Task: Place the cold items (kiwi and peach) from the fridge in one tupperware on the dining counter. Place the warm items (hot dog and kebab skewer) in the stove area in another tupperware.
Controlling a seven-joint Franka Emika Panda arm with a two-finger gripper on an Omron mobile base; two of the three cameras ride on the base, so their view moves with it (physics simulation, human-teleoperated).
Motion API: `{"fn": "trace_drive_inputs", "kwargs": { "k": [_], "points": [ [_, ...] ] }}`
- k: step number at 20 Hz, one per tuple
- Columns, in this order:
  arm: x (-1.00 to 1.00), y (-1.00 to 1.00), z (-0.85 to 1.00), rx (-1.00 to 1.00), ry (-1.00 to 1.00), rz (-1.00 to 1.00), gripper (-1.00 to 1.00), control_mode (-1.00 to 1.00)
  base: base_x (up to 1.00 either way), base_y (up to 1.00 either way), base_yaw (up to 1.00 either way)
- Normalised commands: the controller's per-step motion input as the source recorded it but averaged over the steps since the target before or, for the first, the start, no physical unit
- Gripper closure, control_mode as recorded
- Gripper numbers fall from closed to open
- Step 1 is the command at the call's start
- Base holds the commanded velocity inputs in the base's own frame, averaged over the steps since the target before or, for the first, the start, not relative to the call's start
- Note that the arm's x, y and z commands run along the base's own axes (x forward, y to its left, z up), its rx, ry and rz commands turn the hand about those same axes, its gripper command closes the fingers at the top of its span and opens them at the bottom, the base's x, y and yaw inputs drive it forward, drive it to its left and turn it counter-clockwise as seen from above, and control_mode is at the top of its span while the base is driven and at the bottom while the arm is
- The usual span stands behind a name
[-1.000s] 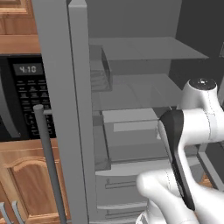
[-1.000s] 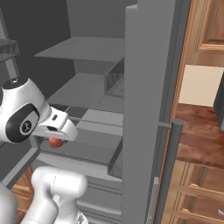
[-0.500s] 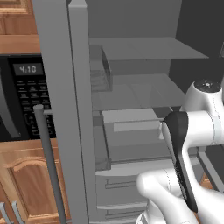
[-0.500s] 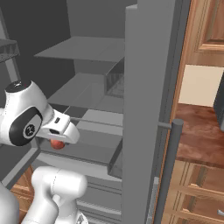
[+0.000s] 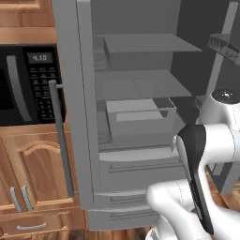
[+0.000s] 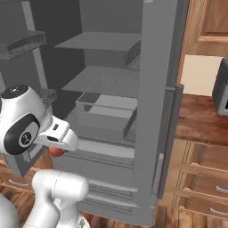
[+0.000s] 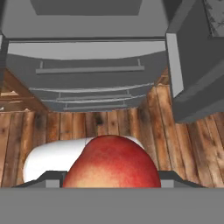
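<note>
A white robot arm stands in front of an open grey fridge, whose doors are swung wide to show bare grey shelves, a clear bin on a middle shelf and closed drawers below.

The peach is a round red fruit with an orange tinge. In the hand view it sits right at the bottom centre, tight against the camera, between the gripper's grey fingertips, which show on both sides of it. In the right base view a small slice of the peach peeks out just beneath the gripper, which is a white wedge-shaped hand jutting from the arm's round dark-faced joint. The fruit touches the underside of that hand and hangs clear of the fridge, in front of its lower drawers and outside the cabinet. The pincer is clasped around the peach, with its jaws set fairly wide to fit the fruit.

Beyond the peach, the hand view looks down on the fridge's drawer fronts and a wooden plank floor before them.

To the left of the fridge, a black microwave sits built into reddish wood cabinets. To the fridge's right, a reddish wood countertop runs over cabinet drawers.
</note>
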Motion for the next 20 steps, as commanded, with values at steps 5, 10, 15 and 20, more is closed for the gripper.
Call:
{"fn": "trace_drive_inputs", "kwargs": {
  "k": [5,10,15,20],
  "points": [
    [0.00,0.00,0.00,0.00,0.00,0.00,1.00,1.00,-1.00,0.10,-0.23],
    [0.00,0.00,0.00,0.00,0.00,0.00,1.00,1.00,-1.00,0.07,-0.58],
    [0.00,0.00,0.00,0.00,0.00,0.00,1.00,1.00,-0.96,0.19,-0.79],
    [0.00,0.00,0.00,0.00,0.00,0.00,1.00,1.00,-0.39,0.00,-0.91]
  ]
}}
